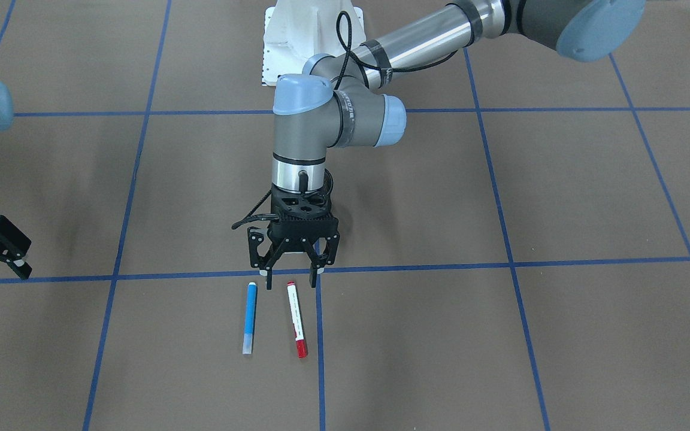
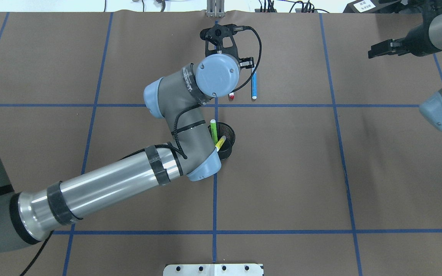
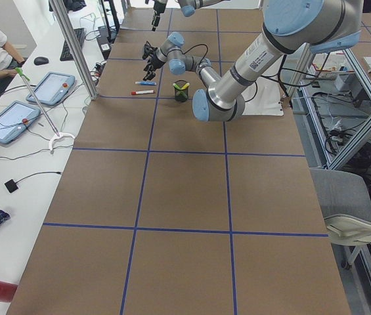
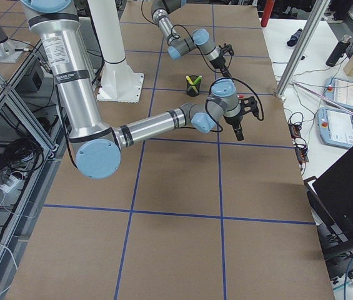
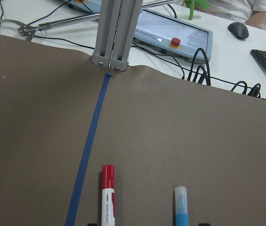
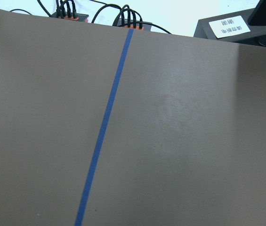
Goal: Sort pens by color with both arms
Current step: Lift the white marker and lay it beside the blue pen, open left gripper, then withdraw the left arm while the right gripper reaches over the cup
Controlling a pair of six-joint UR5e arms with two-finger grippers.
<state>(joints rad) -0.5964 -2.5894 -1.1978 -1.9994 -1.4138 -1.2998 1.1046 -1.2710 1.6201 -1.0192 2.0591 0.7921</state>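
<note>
The table (image 2: 320, 172), brown with a blue tape grid, carries everything. Two arms work over it. The left arm (image 2: 109, 184) stretches from the robot's edge across the middle towards the far edge. This puts its gripper (image 1: 292, 272) just above the robot-side ends of two pens, pointing down with its jaws spread and nothing between them. I cannot tell which pen it aims at, if either. The right arm (image 2: 441, 27) is by the far right corner, whether held back or on the move I cannot tell; its gripper (image 2: 378, 49) also looks spread and empty.

One black mesh cup (image 2: 233, 138) stands at the table's middle, half under the left arm's elbow. There are four pens:
- The green pen (image 2: 213, 130) and the yellow pen (image 2: 220, 142) lean inside the cup.
- The blue pen (image 1: 250, 317) and the red-capped pen (image 1: 296, 319) lie flat near the middle of the far edge. They are nearly parallel and apart, so spread jaws could take one alone
</note>
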